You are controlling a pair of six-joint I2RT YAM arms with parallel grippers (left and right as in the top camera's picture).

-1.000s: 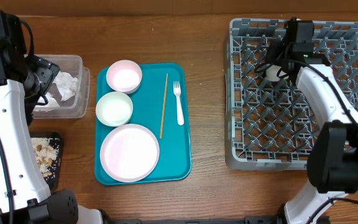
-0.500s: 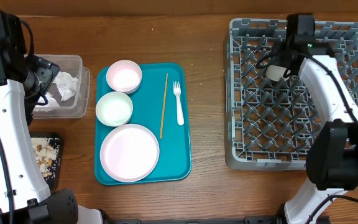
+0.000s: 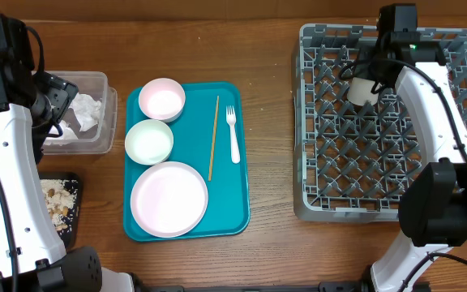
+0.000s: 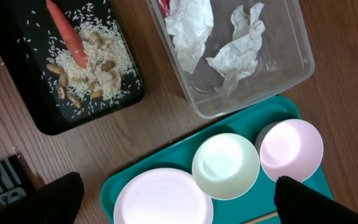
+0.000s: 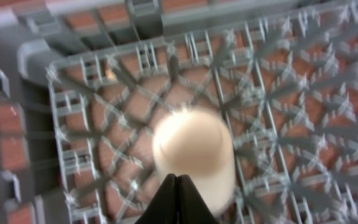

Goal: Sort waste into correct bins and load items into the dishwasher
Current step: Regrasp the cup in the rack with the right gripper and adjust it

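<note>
The white cup (image 3: 361,91) stands in the grey dish rack (image 3: 460,195); it also shows blurred in the right wrist view (image 5: 191,149). My right gripper (image 3: 375,71) is shut and empty (image 5: 177,186), just above the cup. My left gripper (image 3: 53,99) hovers open and empty (image 4: 179,208) over the clear tub (image 3: 97,79), which holds white napkins (image 4: 235,50) and a red wrapper (image 4: 164,5). The black tray (image 4: 55,118) holds a carrot piece (image 4: 67,34) and rice and nuts (image 4: 89,65).
A teal tray (image 3: 233,203) in the middle carries a pink bowl (image 3: 162,99), a white bowl (image 3: 148,141), a pale plate (image 3: 169,199), a white fork (image 3: 233,134) and a wooden stick (image 3: 213,136). Upright pegs fill the rack.
My right gripper has risen a little above the cup. The cup stays in the rack. The left arm has not moved.
</note>
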